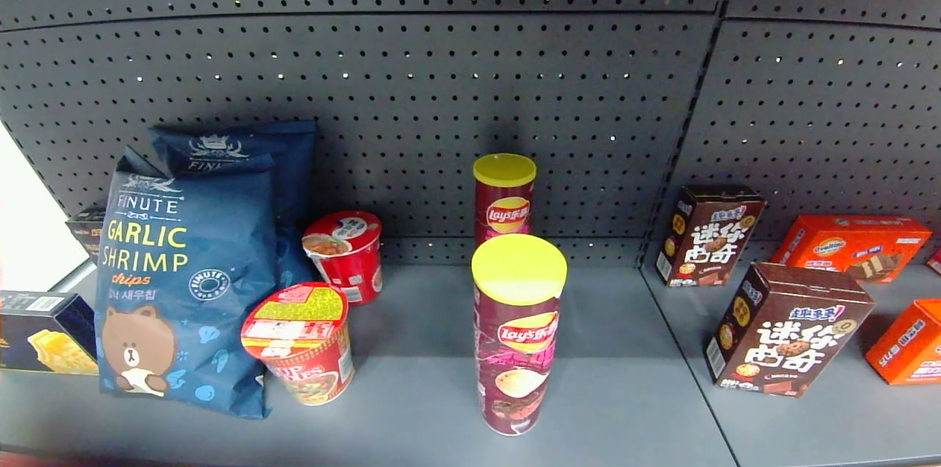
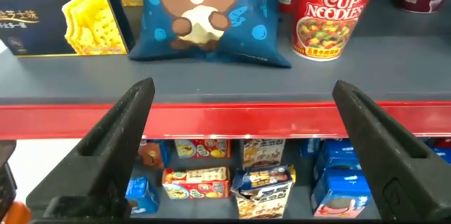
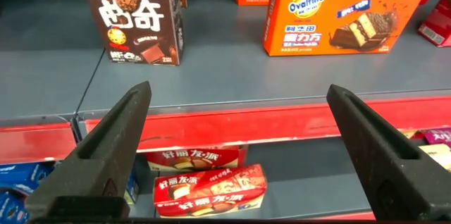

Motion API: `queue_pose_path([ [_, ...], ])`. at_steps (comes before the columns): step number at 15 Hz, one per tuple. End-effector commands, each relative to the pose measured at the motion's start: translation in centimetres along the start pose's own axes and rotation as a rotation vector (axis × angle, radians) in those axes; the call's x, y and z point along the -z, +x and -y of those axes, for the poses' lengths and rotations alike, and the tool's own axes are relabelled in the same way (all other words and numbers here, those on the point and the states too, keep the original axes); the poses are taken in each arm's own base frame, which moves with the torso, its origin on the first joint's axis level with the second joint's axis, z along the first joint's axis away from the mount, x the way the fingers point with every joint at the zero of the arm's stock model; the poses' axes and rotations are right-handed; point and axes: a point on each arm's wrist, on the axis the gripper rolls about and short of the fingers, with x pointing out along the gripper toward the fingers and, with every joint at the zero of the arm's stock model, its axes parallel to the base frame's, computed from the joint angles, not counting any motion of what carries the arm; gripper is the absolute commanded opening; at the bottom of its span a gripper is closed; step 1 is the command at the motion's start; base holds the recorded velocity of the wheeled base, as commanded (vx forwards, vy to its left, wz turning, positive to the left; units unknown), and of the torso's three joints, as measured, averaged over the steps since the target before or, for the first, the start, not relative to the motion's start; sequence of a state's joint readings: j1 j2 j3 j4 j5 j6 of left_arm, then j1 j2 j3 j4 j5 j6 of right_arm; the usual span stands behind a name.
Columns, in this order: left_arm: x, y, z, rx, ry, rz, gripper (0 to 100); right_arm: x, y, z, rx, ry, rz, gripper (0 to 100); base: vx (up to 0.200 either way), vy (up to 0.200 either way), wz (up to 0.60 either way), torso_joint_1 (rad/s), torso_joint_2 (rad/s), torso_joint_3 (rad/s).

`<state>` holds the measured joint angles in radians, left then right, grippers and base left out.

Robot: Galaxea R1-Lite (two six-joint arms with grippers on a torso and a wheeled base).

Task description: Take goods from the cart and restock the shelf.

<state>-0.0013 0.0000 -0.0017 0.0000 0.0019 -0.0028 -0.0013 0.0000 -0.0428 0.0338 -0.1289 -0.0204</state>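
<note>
Head view, front chip can point(image 1: 517, 349) upright, lid point(image 1: 519, 268) up

Far left: cracker box point(image 1: 40, 331) on the shelf point(image 1: 625, 393), just left of the front bag point(image 1: 180, 290).
Bags: rear bag point(image 1: 242, 151) behind the front bag.
Cups: front cup point(image 1: 301, 342) just right of the front bag; rear cup point(image 1: 345, 254) behind it.
Centre: front can point(image 1: 517, 334) upright, rear can point(image 1: 504, 195) behind.
Right: front cookie box point(image 1: 790, 331), rear cookie box point(image 1: 707, 235) behind; flat boxes point(image 1: 853, 246) farther right.

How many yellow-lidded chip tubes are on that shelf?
2. The front chip tube stands centrally near the front edge of the shelf; the rear chip tube stands right behind it. Nothing seems hidden.
</note>
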Motion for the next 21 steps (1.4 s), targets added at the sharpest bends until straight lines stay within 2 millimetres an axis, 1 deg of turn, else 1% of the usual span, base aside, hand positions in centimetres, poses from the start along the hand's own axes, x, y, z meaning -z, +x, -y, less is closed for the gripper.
queue_pose_path([
  [1, 0.0, 0.0, 0.0, -0.001, 0.0, 0.0, 100, -0.01, 0.0, 0.0, 0.0, -0.001, 0.0, 100, 0.0, 0.0, 0.0, 0.0, 0.0, 0.0],
  [12, 0.0, 0.0, 0.0, 0.002, 0.0, 0.0, 100, -0.05, -0.01, -0.01, -0.006, -0.005, 0.002, 100, 0.0, 0.0, 0.0, 0.0, 0.0, 0.0],
  [15, 0.0, 0.0, 0.01, 0.004, 0.003, 0.0, 100, -0.01, -0.01, -0.2, -0.092, -0.006, 0.002, 100, 0.0, 0.0, 0.0, 0.0, 0.0, 0.0],
  [17, 0.0, 0.0, 0.01, 0.004, 0.006, 0.0, 100, 0.09, -0.07, -0.67, -0.302, -0.006, 0.004, 100, 0.0, 0.0, 0.0, 0.0, 0.0, 0.0],
  [18, 0.0, 0.0, 0.01, 0.004, 0.006, 0.0, 100, 0.14, -0.06, -0.77, -0.345, 0.004, 0.007, 100, 0.0, 0.0, 0.0, 0.0, 0.0, 0.0],
  [20, 0.0, 0.0, 0.01, 0.004, 0.004, 0.0, 100, 0.32, 0.1, -0.28, -0.116, 0.022, -0.005, 100, 0.0, 0.0, 0.0, 0.0, 0.0, 0.0],
  [21, 0.0, 0.0, 0.01, 0.004, 0.004, 0.0, 100, 0.77, 0.33, -0.18, -0.052, 0.062, -0.003, 100, 0.0, 0.0, 0.0, 0.0, 0.0, 0.0],
])
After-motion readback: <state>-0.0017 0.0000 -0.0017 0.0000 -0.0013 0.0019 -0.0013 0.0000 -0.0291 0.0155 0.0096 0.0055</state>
